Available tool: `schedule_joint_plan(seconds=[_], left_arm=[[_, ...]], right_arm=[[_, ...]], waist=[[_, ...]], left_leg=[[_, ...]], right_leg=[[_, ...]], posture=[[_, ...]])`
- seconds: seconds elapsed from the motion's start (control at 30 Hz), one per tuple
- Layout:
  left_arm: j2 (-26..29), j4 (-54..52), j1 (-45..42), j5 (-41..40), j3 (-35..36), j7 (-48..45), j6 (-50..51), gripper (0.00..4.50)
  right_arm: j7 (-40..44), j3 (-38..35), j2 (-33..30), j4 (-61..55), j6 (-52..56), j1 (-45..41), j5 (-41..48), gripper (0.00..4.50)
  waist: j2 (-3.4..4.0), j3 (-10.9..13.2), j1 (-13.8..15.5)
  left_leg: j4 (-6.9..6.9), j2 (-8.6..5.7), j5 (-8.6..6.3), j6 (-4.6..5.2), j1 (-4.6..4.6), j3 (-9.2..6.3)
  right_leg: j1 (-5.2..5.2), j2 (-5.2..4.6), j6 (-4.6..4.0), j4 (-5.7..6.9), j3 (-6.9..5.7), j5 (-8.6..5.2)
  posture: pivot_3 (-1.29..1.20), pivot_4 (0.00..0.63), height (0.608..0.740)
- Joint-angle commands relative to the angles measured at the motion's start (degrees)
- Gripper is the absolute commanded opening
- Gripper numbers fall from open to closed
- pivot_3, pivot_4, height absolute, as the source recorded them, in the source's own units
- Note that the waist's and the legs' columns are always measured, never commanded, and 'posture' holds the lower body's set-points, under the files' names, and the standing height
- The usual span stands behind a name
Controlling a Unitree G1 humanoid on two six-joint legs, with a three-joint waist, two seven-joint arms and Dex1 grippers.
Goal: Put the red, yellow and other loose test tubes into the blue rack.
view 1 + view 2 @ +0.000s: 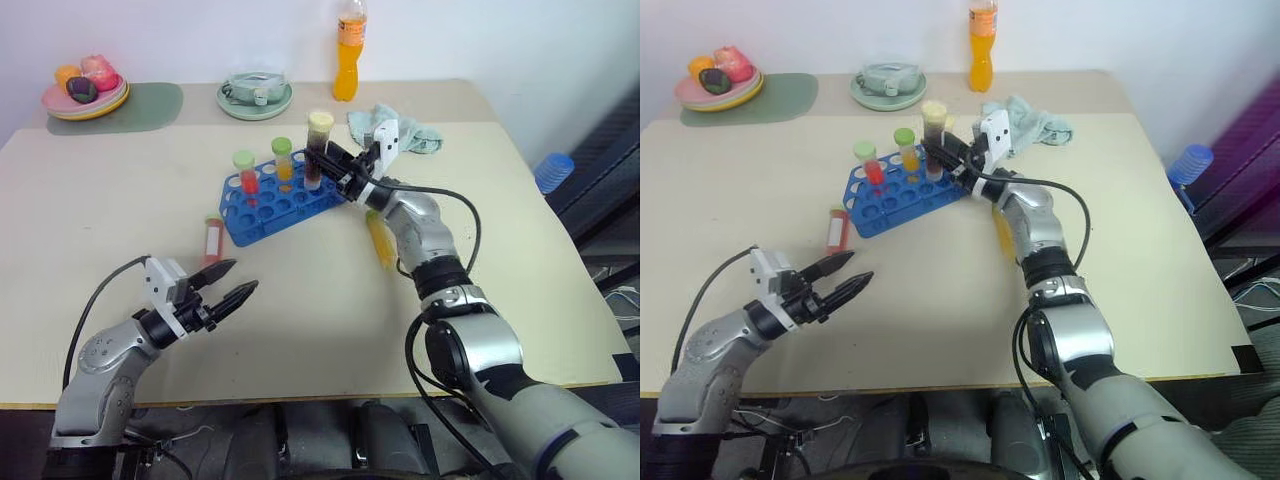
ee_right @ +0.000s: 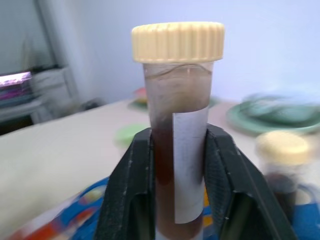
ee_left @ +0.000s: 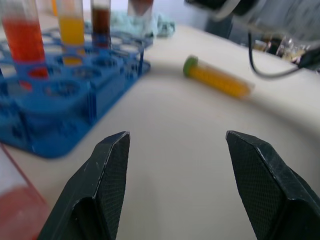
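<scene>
The right arm is extended forward across the counter (image 1: 120, 230), its forearm angled toward the left, with the right pincer (image 1: 322, 160) raised slightly above level over the right end of the blue rack (image 1: 262, 215). This pincer is clenched on a brown tube (image 2: 177, 150) with a pale-yellow cap and a white label, held upright between the two black fingers (image 2: 131, 200); whether its base has entered a hole cannot be told.

The left arm is bent low near the front edge of the counter. The left pincer (image 1: 228, 284) is held level, pointing forward and to the right, with its jaws released and nothing between them.

In the blue rack, two green-capped tubes are seen standing upright: one red tube (image 1: 246, 172) and one yellow-orange tube (image 1: 283, 160). In the right wrist view a second pale-capped brown tube (image 2: 283, 165) is noted beside the held one; its exact seat cannot be told.

Two tubes are found loose on the counter: one red labelled tube (image 1: 212, 240) lying just beside the left end of the rack, and one yellow tube (image 1: 381, 238) with a green cap lying to the right of the rack, partly under the right forearm.

At the far edge are recorded one orange bottle (image 1: 349, 55), one green dish (image 1: 255, 98), one plate of fruit (image 1: 85, 95) and one crumpled cloth (image 1: 415, 132).
</scene>
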Motion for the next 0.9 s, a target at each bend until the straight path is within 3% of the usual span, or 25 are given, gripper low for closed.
schedule_joint_plan(seconds=[0.03,0.63,0.9], left_arm=[[-0.09,-3.24,-0.24,-2.54,3.37,1.25,-0.52,3.14],[4.55,-1.93,-9.07,-2.88,5.37,2.67,0.89,3.14],[5.27,-2.26,-8.88,-3.00,5.75,0.75,1.25,3.14]], right_arm=[[-3.00,-2.03,0.18,6.23,-8.51,-3.20,-0.99,0.69],[-11.80,-3.32,-0.13,16.64,-15.22,-4.27,-5.11,0.69],[-14.28,-3.30,0.84,17.80,-15.16,-4.60,-6.65,0.69]], waist=[[0.01,0.00,0.02],[0.09,0.05,-0.59],[0.09,0.05,-1.27]], left_leg=[[0.00,0.00,0.00,0.00,0.00,-0.01],[0.29,0.03,0.00,-0.01,0.00,-0.06],[0.34,0.05,0.03,-0.05,0.01,-0.09]], right_leg=[[0.00,0.00,0.00,0.00,0.00,0.00],[0.00,0.02,0.02,0.35,0.01,-0.02],[-0.03,0.04,0.06,0.51,0.01,-0.04]], posture=[[0.00,0.150,0.740],[0.00,0.150,0.740],[0.00,0.150,0.740]])
